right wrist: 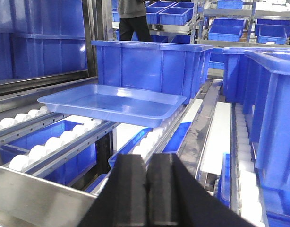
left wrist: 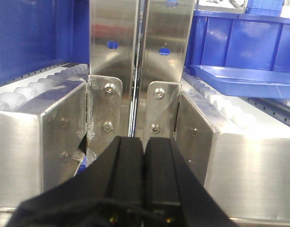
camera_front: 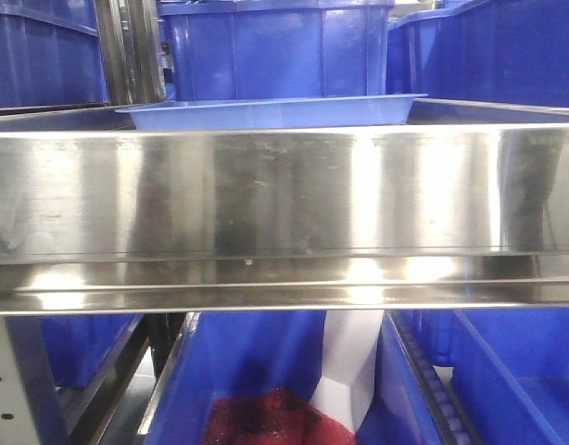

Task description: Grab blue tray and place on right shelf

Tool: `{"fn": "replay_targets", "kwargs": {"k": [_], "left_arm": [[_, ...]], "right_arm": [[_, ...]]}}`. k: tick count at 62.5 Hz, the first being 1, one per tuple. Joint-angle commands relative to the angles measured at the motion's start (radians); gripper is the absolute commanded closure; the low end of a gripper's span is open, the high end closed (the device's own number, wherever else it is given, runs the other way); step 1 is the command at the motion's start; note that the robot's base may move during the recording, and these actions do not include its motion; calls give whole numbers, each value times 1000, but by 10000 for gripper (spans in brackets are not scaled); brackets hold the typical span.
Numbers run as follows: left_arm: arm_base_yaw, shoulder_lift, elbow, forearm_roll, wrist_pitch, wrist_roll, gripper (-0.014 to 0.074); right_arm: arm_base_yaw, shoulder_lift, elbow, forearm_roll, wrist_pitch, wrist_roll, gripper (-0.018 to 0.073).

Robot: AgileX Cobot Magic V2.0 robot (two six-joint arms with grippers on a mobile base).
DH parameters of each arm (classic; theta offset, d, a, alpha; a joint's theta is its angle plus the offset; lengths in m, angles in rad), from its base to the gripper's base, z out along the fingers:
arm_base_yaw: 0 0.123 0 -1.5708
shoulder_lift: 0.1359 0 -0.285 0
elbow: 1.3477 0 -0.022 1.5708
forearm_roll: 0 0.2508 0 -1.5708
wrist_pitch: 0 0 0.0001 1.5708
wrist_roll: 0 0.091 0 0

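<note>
The blue tray [right wrist: 112, 103] is shallow, glossy and light blue, and it rests flat on the white rollers of the right shelf [right wrist: 149, 139]. From the front its rim [camera_front: 266, 113] shows just above the shelf's tall shiny steel lip [camera_front: 284, 213]. In the left wrist view the tray [left wrist: 244, 78] lies at the right on the rollers. My left gripper [left wrist: 144, 144] is shut and empty, facing the steel upright posts. My right gripper [right wrist: 148, 161] is shut and empty, low in front of the tray and apart from it.
Deep dark-blue bins [right wrist: 149, 64] stand behind the tray and at the right [right wrist: 277, 118]. Steel uprights [left wrist: 140, 47] split the two rack bays. A lower bin [camera_front: 266, 417] holds red material. A person [right wrist: 133, 19] stands far back.
</note>
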Motion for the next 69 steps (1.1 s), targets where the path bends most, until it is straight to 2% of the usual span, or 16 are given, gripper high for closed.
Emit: {"fn": "replay_targets", "kwargs": {"k": [1, 6, 21, 30, 44, 47, 69], "left_arm": [[2, -11, 28, -8, -87, 2, 645], [2, -11, 28, -8, -87, 2, 645], [2, -11, 28, -8, -87, 2, 645], [2, -11, 28, -8, -87, 2, 645], [2, -11, 28, -8, -87, 2, 645], [2, -11, 28, -8, -87, 2, 645], [2, -11, 28, -8, -87, 2, 645]], "right_arm": [[-22, 11, -29, 4, -101, -20, 505], [-82, 11, -17, 14, -105, -49, 505], [-343, -24, 126, 124, -147, -105, 505], [-429, -77, 238, 132, -223, -105, 505], [-439, -165, 403, 132, -363, -105, 505], [-439, -167, 398, 132, -328, -105, 505], [-439, -167, 398, 132, -328, -105, 505]]}}
